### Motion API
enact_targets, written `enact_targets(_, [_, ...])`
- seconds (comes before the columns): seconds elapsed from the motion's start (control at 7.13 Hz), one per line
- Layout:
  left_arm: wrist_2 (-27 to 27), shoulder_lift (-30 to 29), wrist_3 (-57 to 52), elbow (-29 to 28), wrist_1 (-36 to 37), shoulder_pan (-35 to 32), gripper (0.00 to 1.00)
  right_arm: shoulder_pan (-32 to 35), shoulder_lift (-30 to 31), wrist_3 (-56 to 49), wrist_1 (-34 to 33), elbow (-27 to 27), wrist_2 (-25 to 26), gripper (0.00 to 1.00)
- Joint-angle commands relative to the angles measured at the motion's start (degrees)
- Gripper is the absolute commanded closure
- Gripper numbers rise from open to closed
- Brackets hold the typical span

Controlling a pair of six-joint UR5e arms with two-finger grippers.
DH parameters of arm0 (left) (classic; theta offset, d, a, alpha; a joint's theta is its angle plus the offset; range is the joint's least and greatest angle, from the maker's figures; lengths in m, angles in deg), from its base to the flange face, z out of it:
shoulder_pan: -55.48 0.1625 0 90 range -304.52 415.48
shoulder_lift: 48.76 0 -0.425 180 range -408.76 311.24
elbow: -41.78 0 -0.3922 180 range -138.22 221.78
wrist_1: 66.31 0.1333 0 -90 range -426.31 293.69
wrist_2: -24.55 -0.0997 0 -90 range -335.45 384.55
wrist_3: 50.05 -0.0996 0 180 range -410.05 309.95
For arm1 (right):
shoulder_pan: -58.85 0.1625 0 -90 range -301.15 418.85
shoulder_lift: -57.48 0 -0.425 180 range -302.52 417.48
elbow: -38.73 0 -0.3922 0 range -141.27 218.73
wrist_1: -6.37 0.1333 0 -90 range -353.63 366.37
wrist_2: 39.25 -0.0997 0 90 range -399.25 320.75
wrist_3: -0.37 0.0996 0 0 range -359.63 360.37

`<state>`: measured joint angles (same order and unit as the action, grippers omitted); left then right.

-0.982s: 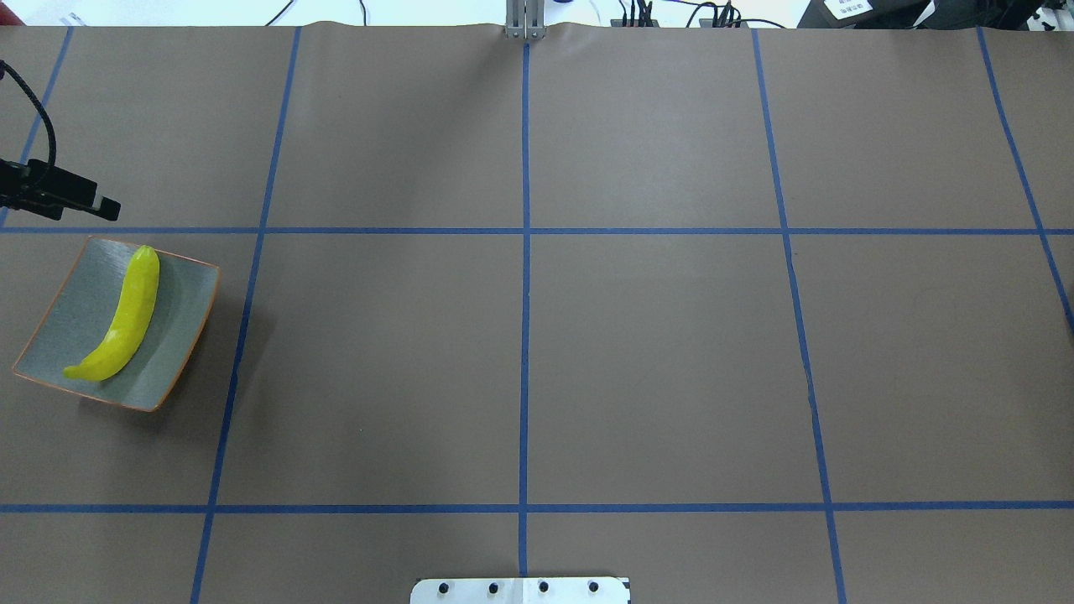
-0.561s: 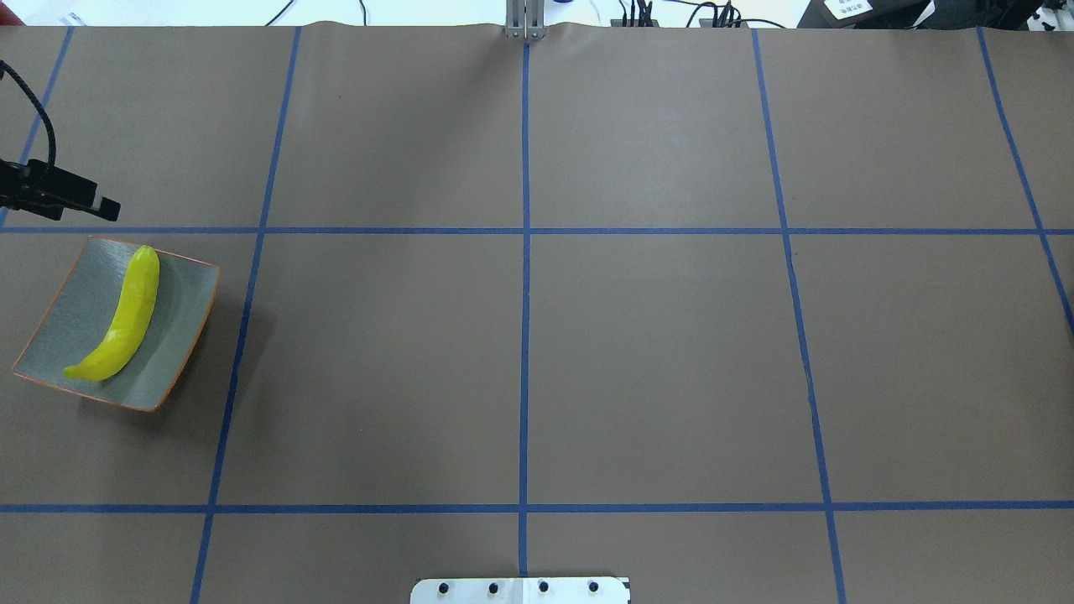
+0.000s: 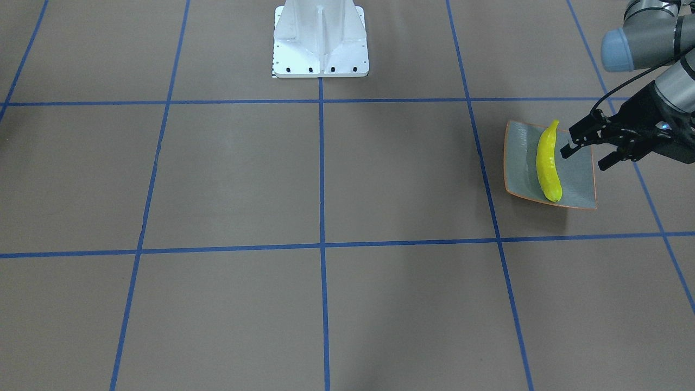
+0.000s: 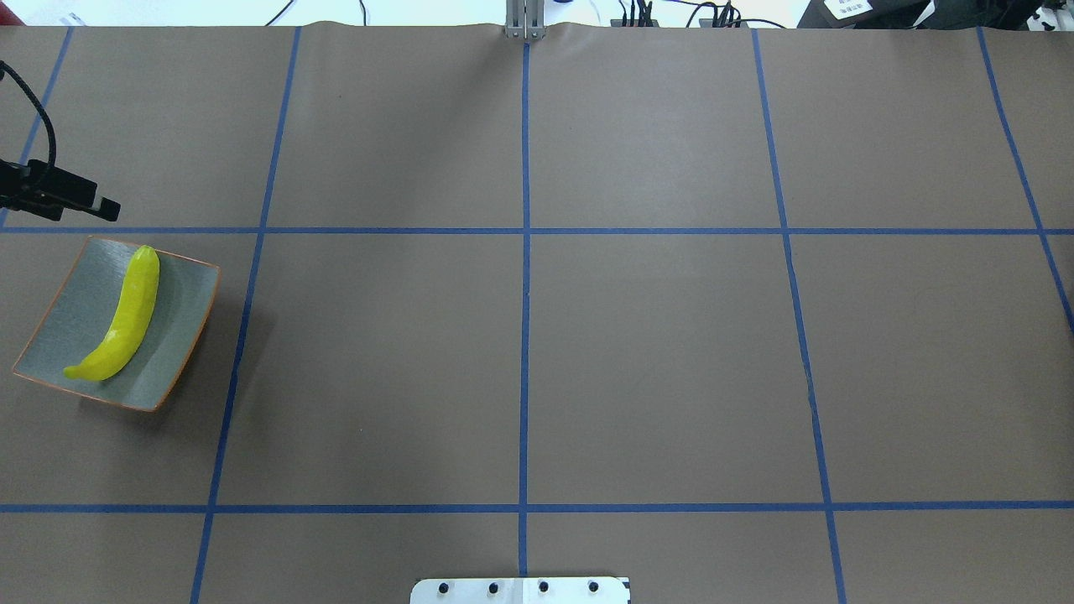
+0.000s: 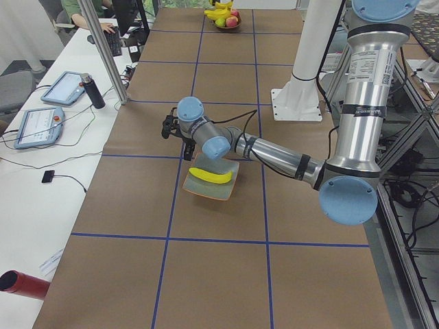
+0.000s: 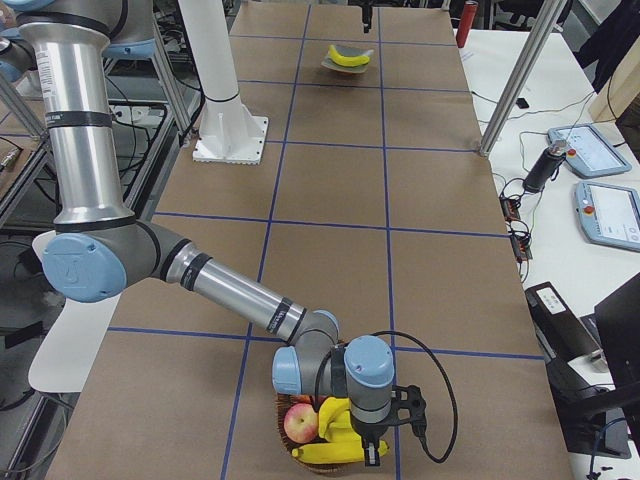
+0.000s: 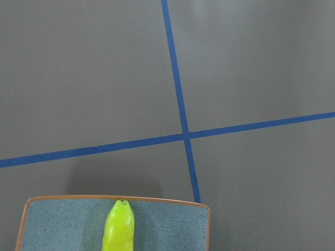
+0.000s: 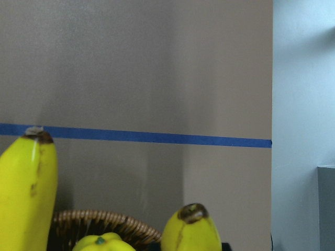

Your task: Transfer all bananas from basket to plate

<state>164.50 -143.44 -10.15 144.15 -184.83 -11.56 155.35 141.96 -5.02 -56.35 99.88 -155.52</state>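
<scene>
Basket (image 8: 94, 217) partly off-frame; right pincer (image 6: 372, 455) grips a banana.

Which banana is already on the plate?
The lone banana lying across the plate, by the left gripper; one other is held in the right gripper, the rest sit in the basket.

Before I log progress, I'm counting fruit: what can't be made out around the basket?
Count of yellow bananas in the brown wicker basket: exterior right view, the right arm's wrist covers them; right wrist view, bottom edge cuts them off.

Banana (image 4: 126, 315) on plate (image 4: 180, 331); bananas (image 8: 26, 193) in basket (image 8: 104, 219)
</scene>
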Motion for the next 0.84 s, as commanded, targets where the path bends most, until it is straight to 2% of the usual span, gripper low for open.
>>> enact_targets(0.0, [0.2, 0.0, 0.0, -0.2, 0.0, 0.1, 0.00, 4.9, 0.0, -6.0, -9.1, 6.2, 0.3, 1.00])
enact_targets(0.14, [0.2, 0.0, 0.0, -0.2, -0.1, 0.1, 0.00, 5.9, -1.3, -6.6, -13.9, 8.9, 0.0, 1.00])
enact_targets(0.42, [0.2, 0.0, -0.2, -0.3, -0.5, 0.1, 0.00, 5.9, -13.0, -5.8, -28.5, 10.3, -0.2, 1.00])
enact_targets(0.56, [0.2, -0.1, 0.0, -0.3, -0.5, 0.1, 0.00, 4.9, -17.6, -3.9, -32.7, 10.3, -1.5, 1.00])
enact_targets(0.7, [0.2, -0.1, 0.0, -0.3, -0.5, 0.1, 0.00, 1.6, -20.0, 4.0, -33.2, 10.7, -5.1, 1.00])
